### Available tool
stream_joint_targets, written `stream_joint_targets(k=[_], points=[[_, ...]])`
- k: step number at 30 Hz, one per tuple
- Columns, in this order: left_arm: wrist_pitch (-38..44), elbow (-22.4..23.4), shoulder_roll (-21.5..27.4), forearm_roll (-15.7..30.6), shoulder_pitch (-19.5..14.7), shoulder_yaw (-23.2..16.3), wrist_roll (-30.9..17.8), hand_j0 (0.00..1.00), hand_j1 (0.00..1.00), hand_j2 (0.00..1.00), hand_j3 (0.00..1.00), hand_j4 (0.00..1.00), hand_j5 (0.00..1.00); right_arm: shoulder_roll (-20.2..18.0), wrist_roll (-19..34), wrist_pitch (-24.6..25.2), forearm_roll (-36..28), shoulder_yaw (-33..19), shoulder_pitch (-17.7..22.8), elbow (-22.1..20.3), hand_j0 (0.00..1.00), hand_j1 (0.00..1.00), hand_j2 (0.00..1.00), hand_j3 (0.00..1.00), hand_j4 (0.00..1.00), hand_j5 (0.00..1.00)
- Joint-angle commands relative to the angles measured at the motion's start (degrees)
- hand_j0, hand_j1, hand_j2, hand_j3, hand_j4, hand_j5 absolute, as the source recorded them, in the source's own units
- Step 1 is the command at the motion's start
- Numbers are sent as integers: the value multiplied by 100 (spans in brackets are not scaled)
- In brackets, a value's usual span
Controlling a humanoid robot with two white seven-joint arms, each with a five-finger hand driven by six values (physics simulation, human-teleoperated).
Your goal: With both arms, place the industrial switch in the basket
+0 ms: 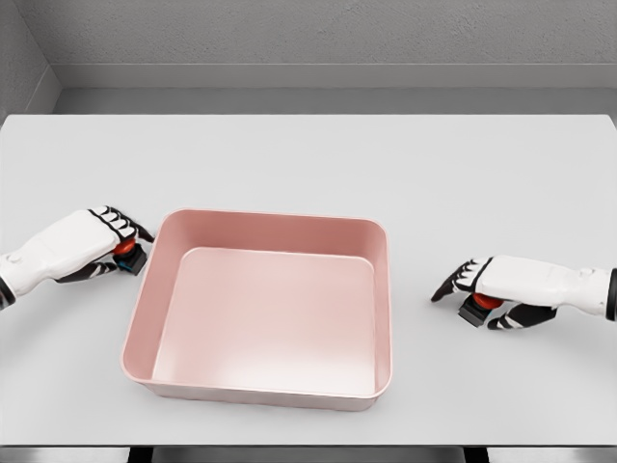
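Head view, left hand point(92, 246) open around switch point(128, 257) touching pink basket point(378, 289) rim, right hand point(501, 285) open around second switch point(479, 307), well apart.

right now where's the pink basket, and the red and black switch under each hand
pink rectangular plastic basket point(384, 289), head view, on its right wall
red and black industrial switch at left hand point(128, 255), head view, on its visible red top
red and black industrial switch at right hand point(479, 306), head view, on its red top

pink basket point(265, 313), red-black switches point(128, 255), white table point(308, 164)
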Motion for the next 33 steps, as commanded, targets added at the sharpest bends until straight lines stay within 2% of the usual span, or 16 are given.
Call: stream_joint_targets(k=[1,10,21,23,25,27,29,33], points=[[-23,32,23,37,0,6,22,57,57,57,57,57,57,-8,29,11,-39,-1,0,8,75,75,75,75,75,75],[-23,49,32,265,26,33,22,52,52,52,52,52,52,9,161,11,-39,-18,-9,52,62,62,62,62,62,62],[-95,14,287,591,18,59,13,49,49,49,49,49,49,1,152,11,-47,-80,-158,87,51,51,51,51,51,51],[-95,-3,296,600,0,76,13,49,49,49,49,49,49,10,143,11,-56,-106,-237,69,51,51,51,51,51,51],[-95,-30,445,811,-26,77,13,49,49,49,49,49,49,10,143,11,-56,-115,-316,61,51,51,51,51,51,51],[-95,-144,471,837,-26,111,13,49,49,49,49,49,49,10,135,11,-56,-115,-316,52,50,50,50,50,50,50],[-95,-328,542,907,26,305,13,49,49,49,49,49,49,18,135,11,-56,-115,-316,52,50,50,50,50,50,50],[-95,-381,647,1092,44,305,13,48,48,48,48,48,48,18,135,11,-56,-115,-351,34,48,48,48,48,48,48]])
